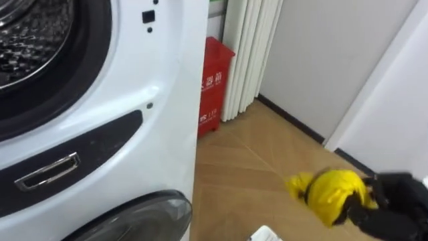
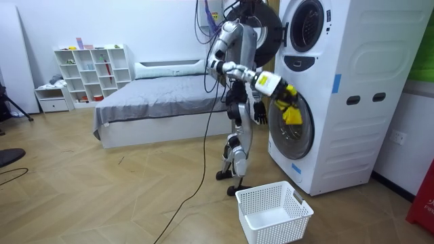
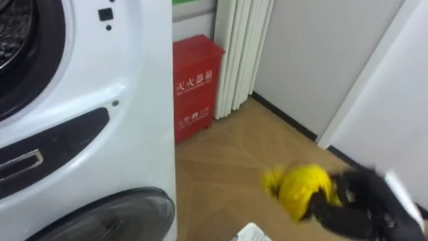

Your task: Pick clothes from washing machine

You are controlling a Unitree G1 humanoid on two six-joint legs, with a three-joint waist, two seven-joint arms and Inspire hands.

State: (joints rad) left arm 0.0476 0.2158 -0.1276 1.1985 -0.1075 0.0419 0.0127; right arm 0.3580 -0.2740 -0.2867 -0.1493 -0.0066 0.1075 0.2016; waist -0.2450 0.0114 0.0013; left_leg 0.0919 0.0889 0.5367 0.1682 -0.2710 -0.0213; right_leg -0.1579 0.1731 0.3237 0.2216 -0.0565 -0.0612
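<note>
A bunched yellow cloth (image 1: 331, 191) hangs above the wooden floor to the right of the white washing machine (image 1: 154, 60). My right hand (image 1: 394, 201), black, comes in from the lower right and is shut on the cloth. In the room view the yellow cloth (image 2: 290, 108) hangs in front of the machine's lower round door (image 2: 293, 125), with my arm stretched towards it. My left hand (image 2: 260, 112) hangs by my side with relaxed fingers. I stand close in front of the machine. The upper drum opening (image 1: 33, 33) shows its metal drum.
A white plastic basket (image 2: 274, 210) stands on the floor by my feet, in front of the machine. A red box (image 1: 214, 87) and white folded panels (image 1: 247, 53) stand against the wall beside the machine. A bed (image 2: 156, 102) and a white shelf (image 2: 88, 68) lie behind me.
</note>
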